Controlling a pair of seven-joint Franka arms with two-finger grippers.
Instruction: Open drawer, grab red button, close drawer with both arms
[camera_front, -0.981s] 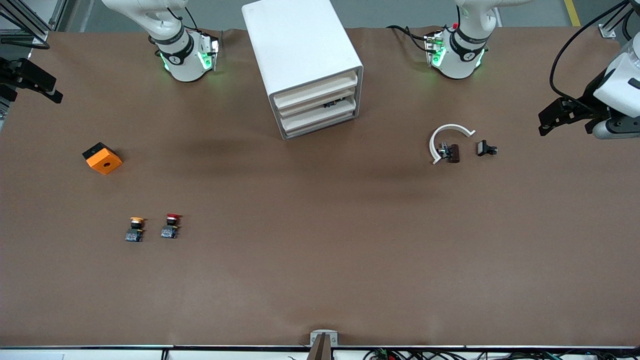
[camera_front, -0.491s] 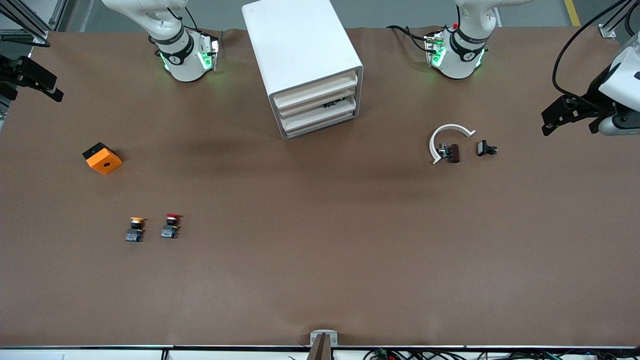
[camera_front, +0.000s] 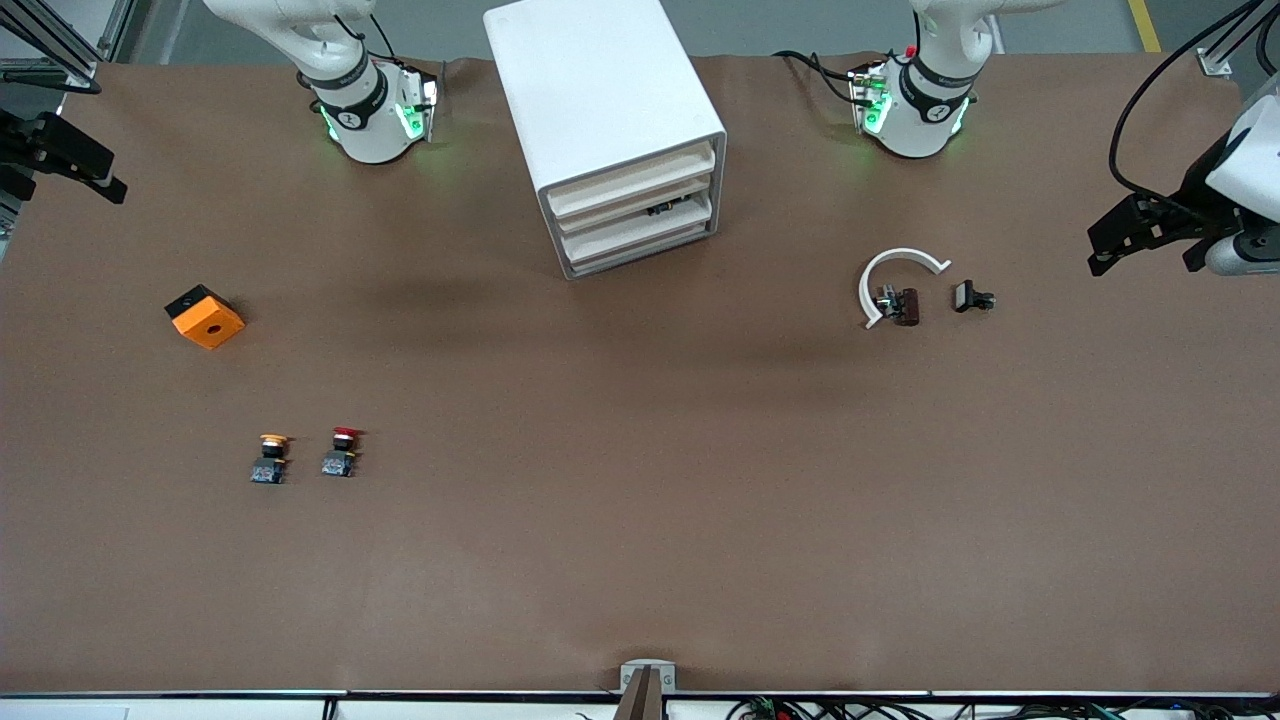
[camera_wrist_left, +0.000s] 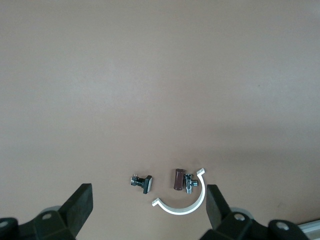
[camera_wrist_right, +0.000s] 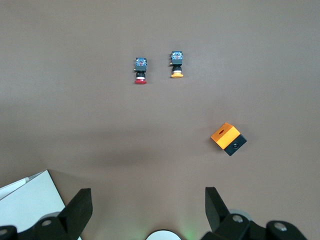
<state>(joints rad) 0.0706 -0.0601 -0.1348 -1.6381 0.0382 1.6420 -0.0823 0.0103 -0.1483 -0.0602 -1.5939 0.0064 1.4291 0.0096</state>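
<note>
- At the right arm's end of the bench, the button (camera_front: 342, 452) with the red cap stands just beside a similar yellow-capped button (camera_front: 271, 458); both lie nearer the front camera than the orange cube (camera_front: 205, 316).
- Judged handling: the button is small, light and rigid. Grip its squarish body rather than the rounded cap, which may slip.
- Lowest drawer (camera_front: 640, 252) of the white cabinet (camera_front: 600, 120) is closed. Its thin front edge offers little to hook.
- Left tool (camera_front: 1135, 228) hovers released over the left arm's end of the bench; right tool (camera_front: 70, 160) hovers released over the right arm's end.
- Left wrist view details a white curved clip (camera_wrist_left: 182, 204) and two small dark parts.
- Right wrist view shows both buttons with their caps toward the camera, and a cabinet corner.
</note>
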